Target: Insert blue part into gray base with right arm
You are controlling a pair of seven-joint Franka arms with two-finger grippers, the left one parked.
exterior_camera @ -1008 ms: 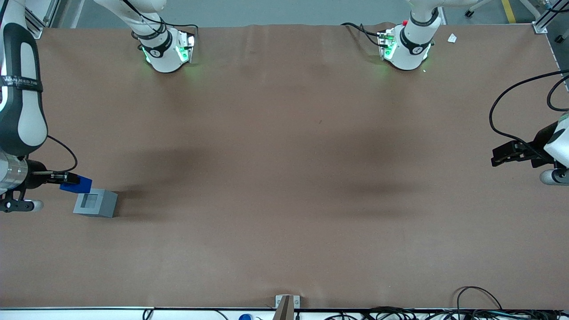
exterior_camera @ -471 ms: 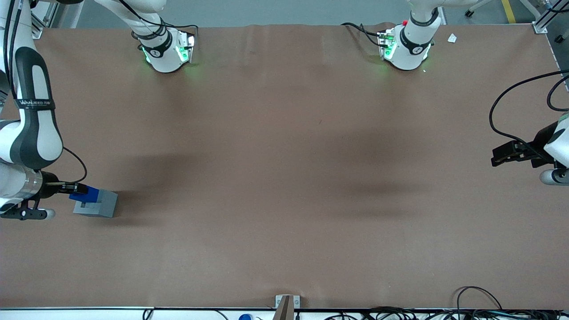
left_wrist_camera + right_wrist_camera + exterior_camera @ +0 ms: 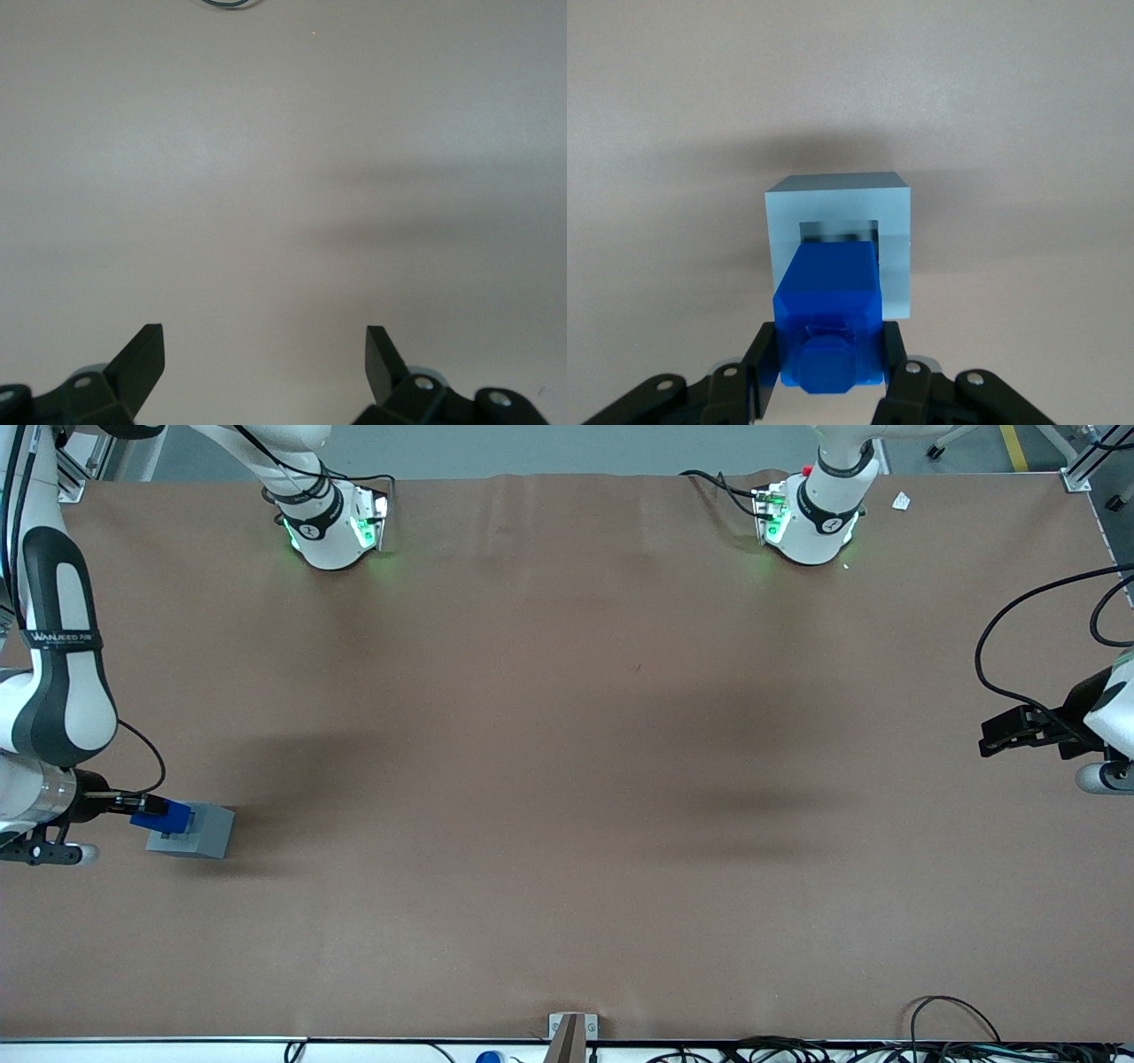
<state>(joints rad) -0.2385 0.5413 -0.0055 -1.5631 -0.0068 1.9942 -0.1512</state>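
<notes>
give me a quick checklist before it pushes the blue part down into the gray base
1. Grip: the gripper is shut on the blue part, a finger on each side: ok.
2. Position: in the front view the blue part hangs over the top of the gray base: ok.
3. Recess free: the recess shows nothing in it but the part's leading end: ok.
4. Alignment: the part's sides run about parallel to the recess walls in the right wrist view; exact fit: cannot tell.
5. Depth: the part is not seated, most of it still stands out of the base: not ok.
6. Base flat on the table: ok.
</notes>
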